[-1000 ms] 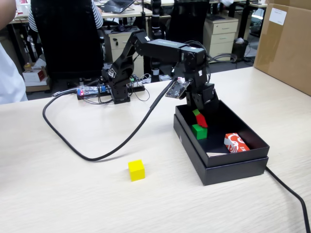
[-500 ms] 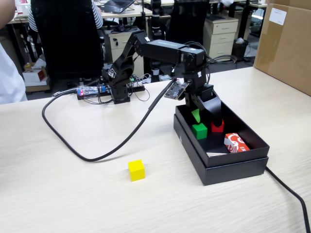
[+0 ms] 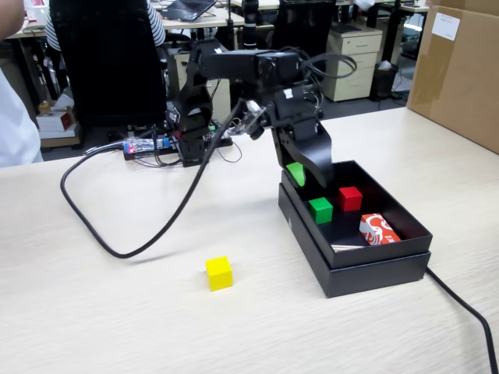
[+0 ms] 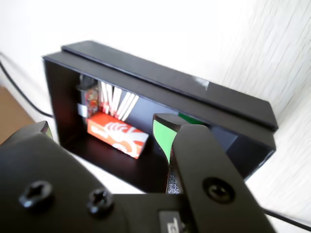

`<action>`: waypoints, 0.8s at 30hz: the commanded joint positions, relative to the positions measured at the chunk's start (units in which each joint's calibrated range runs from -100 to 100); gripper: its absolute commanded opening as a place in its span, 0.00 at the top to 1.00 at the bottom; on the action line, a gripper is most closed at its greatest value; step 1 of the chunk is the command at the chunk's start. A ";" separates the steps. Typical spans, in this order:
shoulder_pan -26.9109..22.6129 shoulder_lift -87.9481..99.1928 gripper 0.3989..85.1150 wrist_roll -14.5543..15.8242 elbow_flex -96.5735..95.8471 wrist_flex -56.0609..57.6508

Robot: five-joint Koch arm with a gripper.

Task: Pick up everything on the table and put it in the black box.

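Observation:
The red cube [image 3: 350,198] and the green cube [image 3: 320,209] lie side by side inside the black box [image 3: 374,269]. On the table [image 3: 117,312], left of the box, the yellow cube [image 3: 219,273] sits alone. My gripper [image 3: 306,175] hangs over the box's far-left rim, open and holding nothing. The wrist view shows the gripper [image 4: 102,133] with jaws wide apart, a green pad [image 4: 163,136] on the right finger, and the black box [image 4: 160,77] below them.
A red-and-white packet [image 3: 379,229] lies in the box's right end, seen as the packet [image 4: 119,135] in the wrist view. A thick black cable [image 3: 117,251] loops across the table to the arm's base. A big brown carton [image 3: 460,70] stands at the far right.
The red cube left my jaws and now rests in the box beside the green one. My gripper opened, rose and swung left towards the box's rim.

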State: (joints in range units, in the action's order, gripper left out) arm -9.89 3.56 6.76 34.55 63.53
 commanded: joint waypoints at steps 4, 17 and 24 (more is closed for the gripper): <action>3.08 14.86 0.46 -1.76 -4.45 0.36; 6.79 35.74 0.44 -2.25 -20.59 0.27; 9.67 40.10 0.43 -2.00 -25.30 0.27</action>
State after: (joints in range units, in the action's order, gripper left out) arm -0.95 39.68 4.96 7.35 63.53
